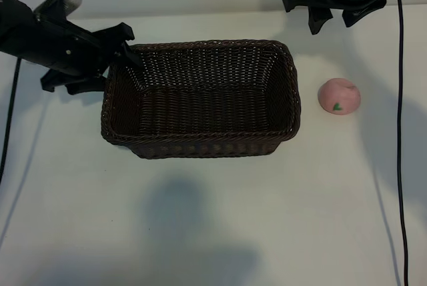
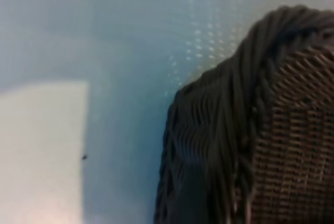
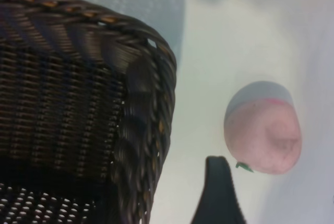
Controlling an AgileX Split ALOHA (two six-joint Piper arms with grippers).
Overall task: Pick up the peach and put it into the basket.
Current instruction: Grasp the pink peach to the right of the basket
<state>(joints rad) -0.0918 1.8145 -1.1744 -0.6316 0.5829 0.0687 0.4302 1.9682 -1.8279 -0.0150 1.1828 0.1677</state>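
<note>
The pink peach (image 1: pixel 339 96) lies on the white table to the right of the basket (image 1: pixel 200 143), clear of its rim. My right gripper (image 1: pixel 335 19) hangs open above the table's far right, behind the peach and holding nothing. In the right wrist view one black finger (image 3: pixel 218 192) points between the basket's corner (image 3: pixel 151 78) and the peach (image 3: pixel 263 135). My left gripper (image 1: pixel 115 61) stands open at the basket's far left corner, its fingers spread either side of the rim. The left wrist view shows that woven corner (image 2: pixel 250 130) and much of the white table.
The white table (image 1: pixel 213 219) stretches in front of the basket. Black cables (image 1: pixel 400 133) hang down at the right edge and at the left edge (image 1: pixel 8 133). Arm shadows fall on the table near the front.
</note>
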